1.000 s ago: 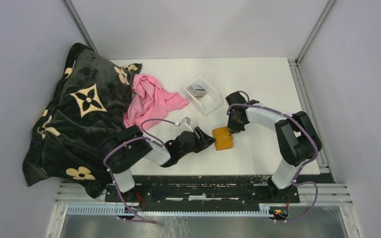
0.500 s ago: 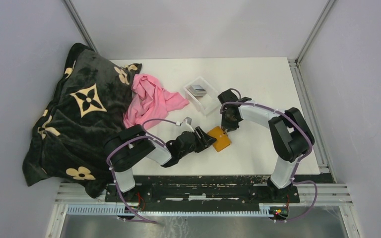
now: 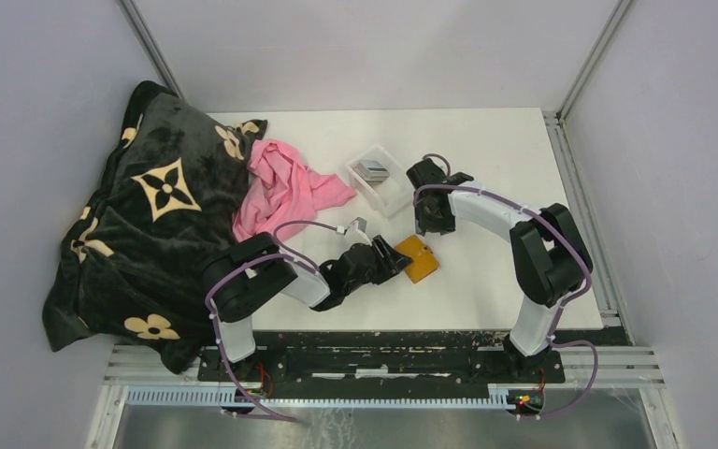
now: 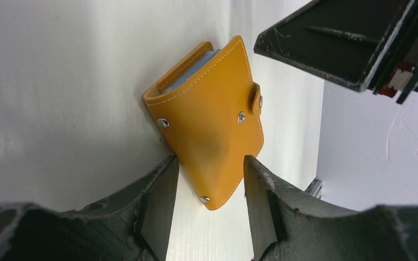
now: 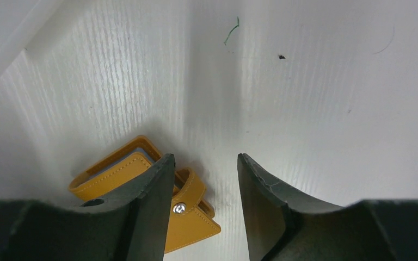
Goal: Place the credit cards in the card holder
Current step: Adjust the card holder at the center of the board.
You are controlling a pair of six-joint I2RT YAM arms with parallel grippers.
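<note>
Left gripper (image 4: 209, 163) is closing on the card holder (image 4: 207, 114) at its left end; the open, empty right gripper (image 5: 205, 160), the nearer arm, has the credit cards (image 3: 371, 169) far-left, in the tray (image 3: 398, 195).

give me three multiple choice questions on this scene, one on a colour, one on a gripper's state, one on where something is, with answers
1. The card holder is: A green; B orange; C black.
2. The right gripper is: A open and empty; B shut on a card; C shut on the card holder.
3. The credit cards lie: A in the right gripper; B on top of the card holder; C in the clear tray.
Answers: 1 B, its stitched cover is orange in both wrist views; 2 A, its fingers stand apart and grip nothing; 3 C, the top view shows the stack inside the tray.
</note>
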